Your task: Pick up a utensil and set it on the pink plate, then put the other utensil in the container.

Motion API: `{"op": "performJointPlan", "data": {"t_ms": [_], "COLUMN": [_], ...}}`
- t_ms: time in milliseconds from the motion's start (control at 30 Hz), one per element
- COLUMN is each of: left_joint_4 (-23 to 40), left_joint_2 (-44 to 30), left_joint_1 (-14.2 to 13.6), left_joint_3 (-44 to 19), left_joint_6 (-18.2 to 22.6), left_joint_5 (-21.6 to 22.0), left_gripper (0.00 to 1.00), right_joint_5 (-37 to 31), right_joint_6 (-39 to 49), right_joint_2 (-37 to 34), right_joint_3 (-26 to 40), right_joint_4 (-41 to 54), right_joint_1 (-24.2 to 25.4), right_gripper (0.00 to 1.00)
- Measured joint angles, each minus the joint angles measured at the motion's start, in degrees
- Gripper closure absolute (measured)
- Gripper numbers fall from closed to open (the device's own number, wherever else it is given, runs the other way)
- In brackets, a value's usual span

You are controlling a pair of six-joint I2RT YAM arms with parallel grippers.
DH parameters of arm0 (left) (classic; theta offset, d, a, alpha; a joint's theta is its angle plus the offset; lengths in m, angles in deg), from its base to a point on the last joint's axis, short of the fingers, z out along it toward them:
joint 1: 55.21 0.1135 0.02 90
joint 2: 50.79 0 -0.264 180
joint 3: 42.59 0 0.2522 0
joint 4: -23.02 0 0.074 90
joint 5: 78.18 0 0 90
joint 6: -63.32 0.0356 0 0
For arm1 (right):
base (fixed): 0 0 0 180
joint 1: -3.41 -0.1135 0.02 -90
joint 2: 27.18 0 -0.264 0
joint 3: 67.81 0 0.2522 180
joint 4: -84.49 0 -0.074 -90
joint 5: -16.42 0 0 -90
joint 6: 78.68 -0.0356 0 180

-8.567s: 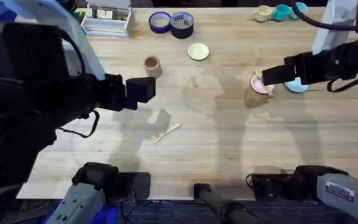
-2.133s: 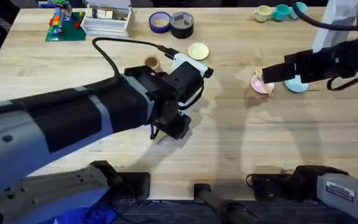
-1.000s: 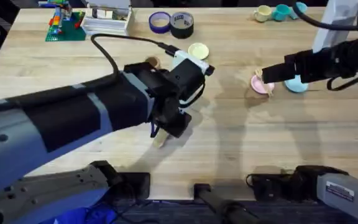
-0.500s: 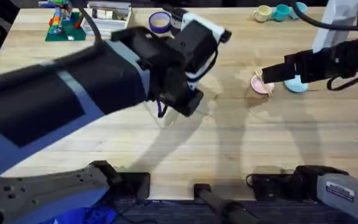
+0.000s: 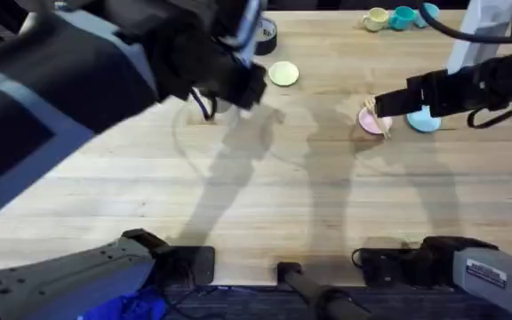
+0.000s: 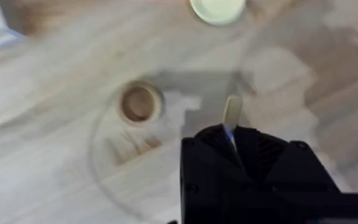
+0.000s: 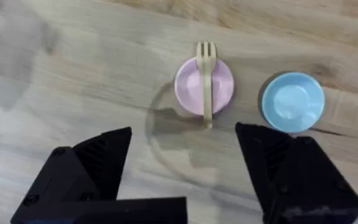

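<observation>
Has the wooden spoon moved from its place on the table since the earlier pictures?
Yes. The spoon left the table's near middle; the left gripper now holds it farther back, near the container.

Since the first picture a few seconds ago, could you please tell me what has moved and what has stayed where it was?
The left gripper came down on the spoon, shut on it, lifted it off the table and carried it back toward the brown cup; it holds it just beside the cup. The fork stays across the pink plate, the blue plate beside it, and the right gripper hangs open above them.
</observation>
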Motion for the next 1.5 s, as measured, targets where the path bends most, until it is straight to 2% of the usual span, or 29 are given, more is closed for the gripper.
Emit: {"op": "performJointPlan", "data": {"t_ms": [100, 267, 433, 567, 833, 967, 1167, 1333, 1500], "left_joint_4": [-4.01, -9.91, -14.54, -17.80, -23.48, -27.14, -30.80, -31.21, -33.08], "left_joint_2": [0.36, 0.37, 0.36, 0.37, -0.01, -1.76, -5.61, -6.76, -6.75], "left_joint_1": [3.62, 6.76, 11.00, 15.37, 23.88, 26.80, 29.10, 30.07, 31.29], "left_joint_3": [-0.07, -0.07, -0.07, -0.07, -0.07, -0.07, -0.07, -0.07, -0.07], "left_joint_6": [3.13, 8.36, 10.43, 11.17, 12.95, 13.35, 13.37, 13.39, 13.42], "left_joint_5": [-0.22, -0.75, -1.96, -5.98, -17.55, -23.54, -31.99, -34.55, -37.19], "left_gripper": [0.959, 0.959, 0.959, 0.959, 0.959, 0.959, 0.959, 0.959, 0.959], "right_joint_5": [0.00, -0.01, 0.00, 2.21, 16.30, 25.89, 40.80, 50.25, 55.93], "right_joint_6": [0.00, 0.00, -0.02, -0.05, 1.33, 5.03, 12.03, 17.08, 19.40], "right_joint_2": [0.02, 0.00, 0.00, 0.01, -0.76, -4.31, -12.64, -20.00, -26.73], "right_joint_3": [0.00, 0.00, 0.00, 0.00, 0.02, 0.02, 0.02, 0.02, 0.03], "right_joint_4": [-1.74, -3.69, -4.42, -6.77, -22.47, -30.41, -41.36, -49.52, -57.00], "right_joint_1": [0.00, 0.00, 0.00, 0.00, 0.00, 0.00, 0.00, 0.00, -0.19], "right_gripper": [0.004, 0.004, 0.004, 0.004, 0.005, 0.005, 0.006, 0.006, 0.006]}}
